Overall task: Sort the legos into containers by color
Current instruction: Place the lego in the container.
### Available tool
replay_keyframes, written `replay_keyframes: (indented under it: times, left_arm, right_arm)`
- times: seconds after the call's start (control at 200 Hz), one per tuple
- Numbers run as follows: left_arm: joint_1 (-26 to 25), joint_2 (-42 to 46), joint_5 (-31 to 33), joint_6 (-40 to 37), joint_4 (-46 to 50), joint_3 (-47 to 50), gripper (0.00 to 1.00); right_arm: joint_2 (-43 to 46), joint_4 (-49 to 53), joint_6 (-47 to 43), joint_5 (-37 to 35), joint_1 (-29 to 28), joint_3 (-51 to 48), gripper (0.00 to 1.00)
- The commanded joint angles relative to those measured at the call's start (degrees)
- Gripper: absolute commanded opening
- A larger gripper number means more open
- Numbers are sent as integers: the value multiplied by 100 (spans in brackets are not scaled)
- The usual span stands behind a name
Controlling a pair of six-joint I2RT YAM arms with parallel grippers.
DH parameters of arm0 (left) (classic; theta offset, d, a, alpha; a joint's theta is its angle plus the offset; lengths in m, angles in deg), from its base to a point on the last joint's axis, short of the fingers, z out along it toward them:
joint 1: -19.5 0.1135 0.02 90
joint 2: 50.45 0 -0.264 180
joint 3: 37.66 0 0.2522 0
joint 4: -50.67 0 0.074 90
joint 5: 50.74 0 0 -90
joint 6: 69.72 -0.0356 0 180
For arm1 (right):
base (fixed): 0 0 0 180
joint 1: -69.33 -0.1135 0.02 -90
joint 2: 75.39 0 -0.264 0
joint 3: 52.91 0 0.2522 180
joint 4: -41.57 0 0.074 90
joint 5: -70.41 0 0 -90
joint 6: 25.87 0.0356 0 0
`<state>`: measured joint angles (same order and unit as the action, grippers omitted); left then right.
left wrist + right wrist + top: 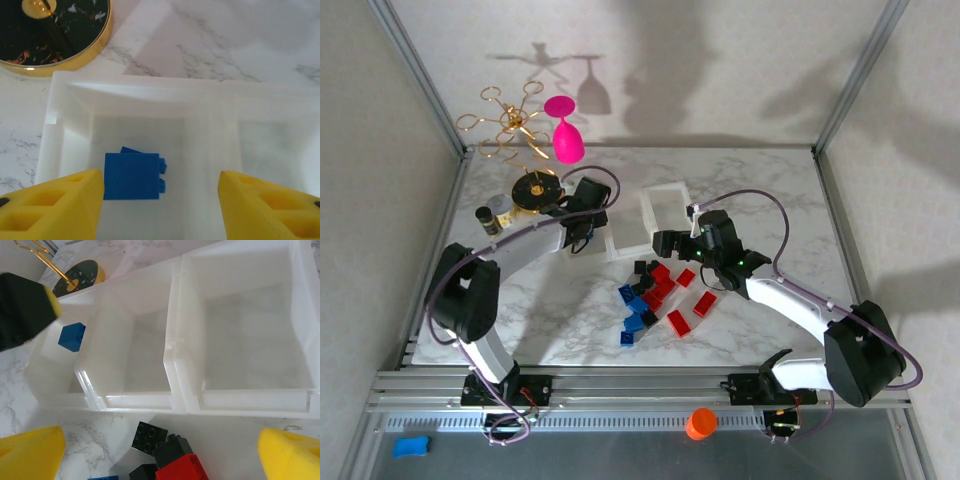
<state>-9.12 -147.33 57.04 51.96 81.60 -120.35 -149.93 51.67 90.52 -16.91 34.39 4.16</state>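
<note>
Top external view: a white marble surface [760,200] holds a low tray [647,212] of cloudy white plastic with three square boxes in a row. The left gripper [588,215] hangs over the box at the left end and hides it from above. The right gripper [665,242] sits between the tray and the legos [655,295]. The legos lie in a loose pile of small red, blue and black bricks below the tray, near the middle of the frame.

At the upper left are a thin gold stand [515,122], a shiny pink glass [565,135], a round black base [535,190] with a gold rim and a small dark jar [488,218]. An orange cap [700,423] lies at the bottom edge.

Left wrist view: the yellow foam pads are wide apart with nothing between them. A blue brick [132,176] with little bumps on its side is falling into the box below.

Right wrist view: this gripper's pads also stand far apart and empty. The middle and right boxes are bare. Black bricks [149,436] and a red brick [182,469] lie just in front of the tray wall.
</note>
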Motion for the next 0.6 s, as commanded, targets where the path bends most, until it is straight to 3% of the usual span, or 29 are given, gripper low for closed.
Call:
replay_keyframes:
  times: [0.0,0.305,0.596]
  left_arm:
    - [-209,560,-41,13,300,199,62]
    - [-1025,1361,-89,453,663,991,62]
    - [-1730,1527,-225,896,794,1489,61]
  right_arm:
    - [-116,9,7,-70,73,165,99]
    - [-74,337,-17,190,75,-7,99]
    - [45,354,-29,373,32,-481,99]
